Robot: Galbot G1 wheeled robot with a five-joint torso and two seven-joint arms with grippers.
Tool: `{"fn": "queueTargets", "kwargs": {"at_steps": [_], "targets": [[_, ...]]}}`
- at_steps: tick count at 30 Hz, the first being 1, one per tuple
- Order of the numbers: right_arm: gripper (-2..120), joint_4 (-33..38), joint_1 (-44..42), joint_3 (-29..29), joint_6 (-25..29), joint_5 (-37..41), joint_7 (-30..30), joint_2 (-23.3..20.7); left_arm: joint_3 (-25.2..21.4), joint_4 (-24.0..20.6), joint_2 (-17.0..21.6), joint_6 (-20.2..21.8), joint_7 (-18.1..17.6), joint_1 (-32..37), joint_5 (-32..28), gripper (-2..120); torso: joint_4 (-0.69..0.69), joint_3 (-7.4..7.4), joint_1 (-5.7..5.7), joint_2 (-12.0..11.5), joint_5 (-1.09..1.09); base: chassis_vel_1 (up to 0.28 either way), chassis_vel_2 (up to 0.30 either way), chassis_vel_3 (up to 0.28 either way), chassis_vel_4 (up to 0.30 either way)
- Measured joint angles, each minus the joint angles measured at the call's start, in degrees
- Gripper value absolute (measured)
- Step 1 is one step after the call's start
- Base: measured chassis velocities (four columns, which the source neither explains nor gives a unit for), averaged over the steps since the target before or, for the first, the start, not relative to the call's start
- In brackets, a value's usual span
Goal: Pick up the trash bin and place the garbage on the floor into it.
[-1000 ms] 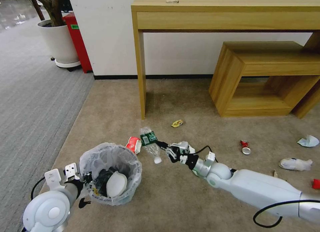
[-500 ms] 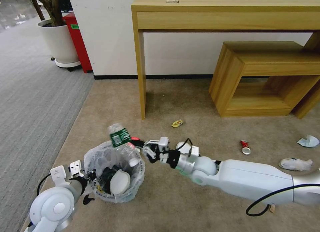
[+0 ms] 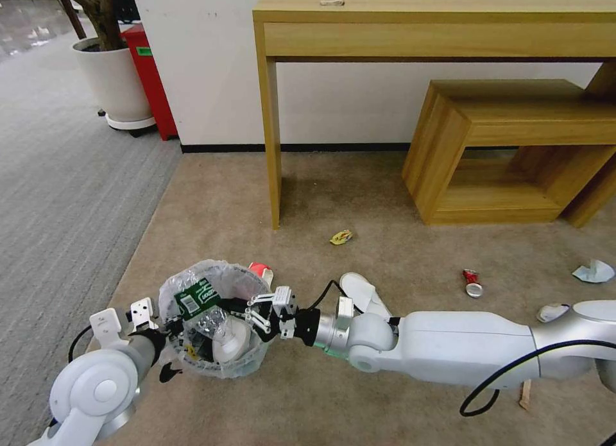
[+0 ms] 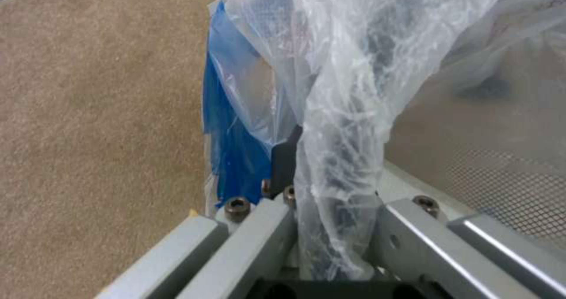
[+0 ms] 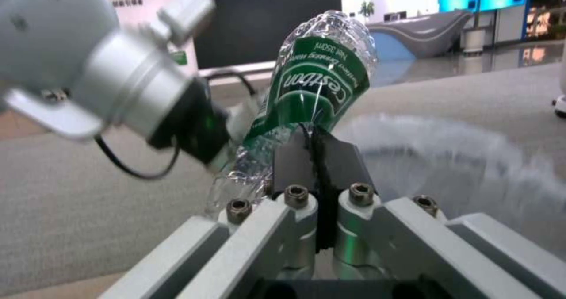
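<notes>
Your right gripper (image 3: 247, 310) is over the mouth of the trash bin (image 3: 192, 279), pads (image 5: 315, 157) pinched tight on one crushed bottle (image 3: 199, 295) with a green label, and that bottle hangs tilted above the opening. Your left gripper (image 3: 168, 334) is clamped on the bin's rim at its left side, fingers closed over the crinkled plastic liner (image 4: 348, 113), with the blue of the bin (image 4: 227, 157) showing just beside them in the left wrist view. Inside the bin you've got one white slipper (image 3: 228, 343) lying among darker bits. Count what's out on the floor (image 3: 333, 189): one more white slipper (image 3: 359, 291) just beside your right forearm, one red-and-white cup (image 3: 262, 271) touching the bin's far side, one yellow wrapper (image 3: 341, 237) near the bench (image 3: 449, 22) leg, one red can (image 3: 472, 283) well off to the right, one blue-white scrap of paper (image 3: 593, 271) by the right edge, one white crumpled piece (image 3: 550, 312) half hidden behind your right arm, and one wooden stick (image 3: 526, 394) near your elbow.
</notes>
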Motion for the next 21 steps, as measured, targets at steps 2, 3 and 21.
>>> {"fn": "queueTargets", "kwargs": {"at_steps": [2,3,21], "targets": [[0,-0.6,0.0,-0.4,0.0,0.0,0.0,0.3,-0.4,-0.8,0.2,0.0,-0.2,0.3,-0.6,0,0.00,0.00,0.00,0.0,0.00,0.000,0.000,0.000,0.000],[0,-1.0,-0.1,-0.5,0.1,-0.1,0.0,0.5,-0.6,-1.3,0.4,0.0,-0.3,0.5,-0.8,0,0.00,0.00,0.00,0.0,0.00,0.000,0.000,0.000,0.000],[3,-5.1,-1.9,-0.2,0.6,-1.1,0.0,2.3,-1.6,-5.9,0.1,0.1,-0.5,3.7,-1.2,0,0.00,0.00,0.00,0.0,0.00,0.000,0.000,0.000,0.000]]}}
